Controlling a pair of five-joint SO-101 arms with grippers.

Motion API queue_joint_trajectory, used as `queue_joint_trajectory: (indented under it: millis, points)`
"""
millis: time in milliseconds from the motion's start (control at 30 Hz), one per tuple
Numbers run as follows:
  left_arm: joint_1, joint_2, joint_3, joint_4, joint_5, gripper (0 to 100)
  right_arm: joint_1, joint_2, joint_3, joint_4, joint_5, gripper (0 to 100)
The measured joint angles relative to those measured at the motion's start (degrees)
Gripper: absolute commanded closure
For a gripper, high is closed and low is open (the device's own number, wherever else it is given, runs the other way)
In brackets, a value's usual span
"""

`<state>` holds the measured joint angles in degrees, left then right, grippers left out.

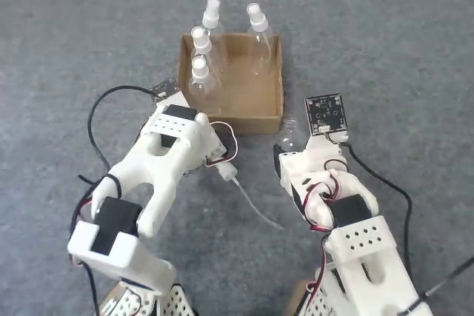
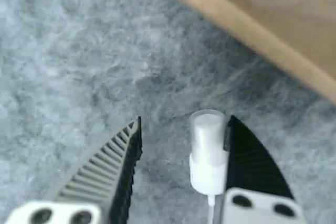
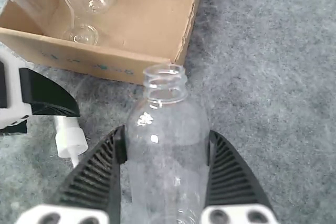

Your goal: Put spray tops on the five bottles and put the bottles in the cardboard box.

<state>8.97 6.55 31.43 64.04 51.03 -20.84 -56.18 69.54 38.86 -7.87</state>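
**Last bottle: top's on the table, bottle's in the other pincer**

The right pincer (image 3: 166,136) is clamped on the uncapped bottle (image 3: 165,161). Its jaws sit on either side of the body below the shoulder, and the bare neck pokes out past the tips toward the cardboard box (image 3: 105,65). The left pincer (image 2: 184,124) has its jaws apart. The spray top (image 2: 207,148) lies on the table (image 2: 63,51) between them, snug against one jaw with a wide gap to the other. Its dip tube (image 1: 255,209) trails back under that pincer, away from the box.

Handling, my guess: the bottle looks like thin clear plastic, empty and light, so it'll probably flex and slip if squeezed hard. The mid-body grip seems right. The top is tiny, hard and light. I'd pinch it at the fat collar, not the nozzle head. The tube looks floppy and has to go down the neck first.

On room, the box's near wall is just beyond both pincers' tips. The four capped bottles (image 1: 200,72) crowd the left pincer's side and the far wall, so the free floor is ahead of the right pincer. There's open table outside each arm, but the two pincers are near each other.
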Motion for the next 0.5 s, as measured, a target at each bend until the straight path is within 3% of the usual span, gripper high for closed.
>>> queue_joint_trajectory:
  millis: [500]
  points:
    - [6.33,0.0,0.0,0.0,0.0,86,0.0,0.0,0.0,0.0,0.0,96.1]
